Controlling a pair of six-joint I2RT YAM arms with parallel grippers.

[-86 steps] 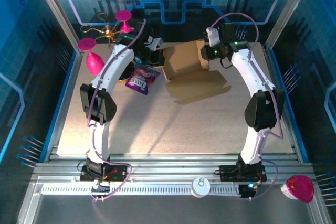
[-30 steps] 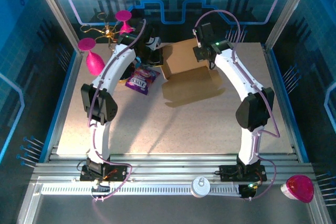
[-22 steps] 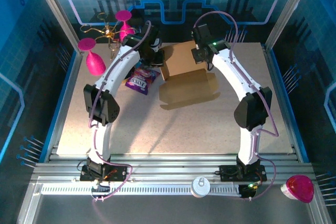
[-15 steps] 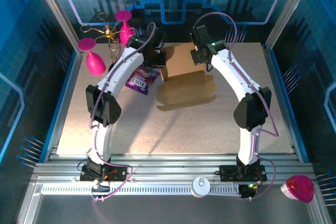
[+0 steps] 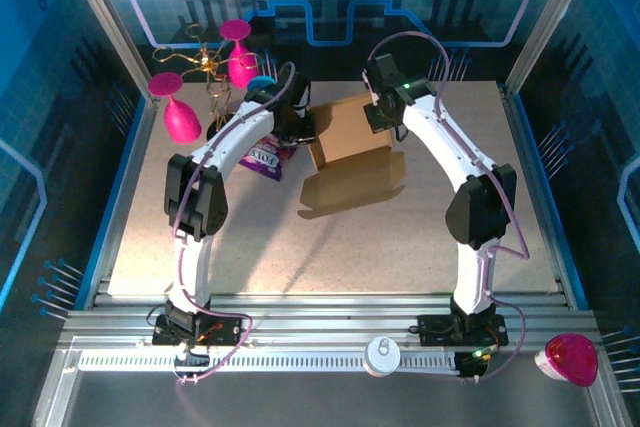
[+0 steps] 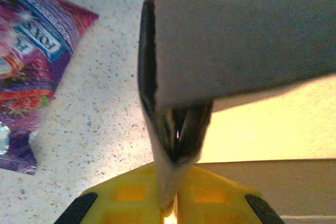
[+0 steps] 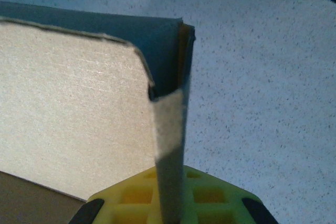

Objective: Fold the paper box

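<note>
- Now your left gripper point(image 6: 170, 203) has its yellow pads point(image 6: 123, 195) drawn narrow on a thin flap edge of the paper box point(image 5: 350, 139), which runs down between them. You cannot tell whether they are beginning to ease off.
- Your right gripper point(image 7: 170, 203) pinches the same way, its jaws nearly together with an upright strip of cardboard between them.
- From above, you hold the box by its two ends, the left gripper at its left wall and the right gripper at its right wall, over the far middle of the table point(image 5: 300, 247).
- The box is held up in the air, tilted and open-topped, with its long front flap hanging open above the table toward you.
- Compared with a few seconds ago, the box has moved left and a little nearer, and its front flap no longer reaches as far right.
- Your right arm has swung in leftward with it, and your left gripper has come nearer, toward the box's left corner.
- The purple snack packet point(image 6: 26, 66) lies just left of the box, now partly under your left arm from above, where earlier it lay in plain view.
- A pink glass point(image 5: 178, 119) sits at the far left, unmoved.
</note>
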